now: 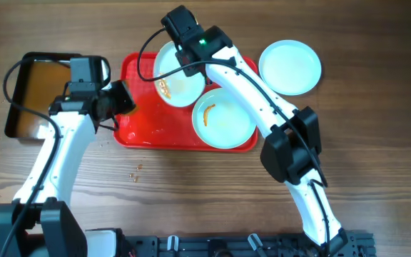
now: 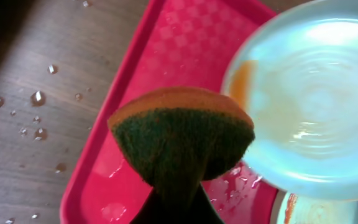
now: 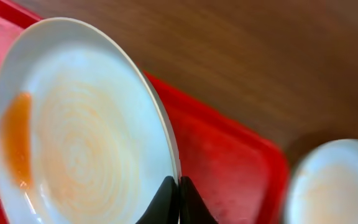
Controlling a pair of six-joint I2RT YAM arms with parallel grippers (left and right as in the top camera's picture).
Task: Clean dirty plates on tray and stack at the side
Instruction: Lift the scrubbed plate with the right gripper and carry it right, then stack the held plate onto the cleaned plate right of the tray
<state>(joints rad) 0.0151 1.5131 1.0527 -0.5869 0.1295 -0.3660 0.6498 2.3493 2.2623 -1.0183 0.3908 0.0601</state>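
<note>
The red tray (image 1: 138, 128) holds two dirty plates. The upper plate (image 1: 173, 82) has an orange smear at its left and stands tilted, with my right gripper (image 1: 190, 64) shut on its rim. In the right wrist view the fingertips (image 3: 179, 190) pinch that plate (image 3: 79, 124) at its edge. The second plate (image 1: 227, 118), with an orange streak, lies flat on the tray. A third, clean plate (image 1: 290, 66) rests on the table right of the tray. My left gripper (image 1: 120, 100) is shut on a green and orange sponge (image 2: 182, 140) over the tray's left edge, just short of the tilted plate (image 2: 309, 106).
A black tray (image 1: 20, 107) of brownish liquid sits at the far left, behind the left arm. Water drops (image 2: 37, 98) dot the wooden table beside the red tray, and wet patches (image 2: 235, 186) lie on the tray. A few crumbs (image 1: 138, 170) lie in front of it.
</note>
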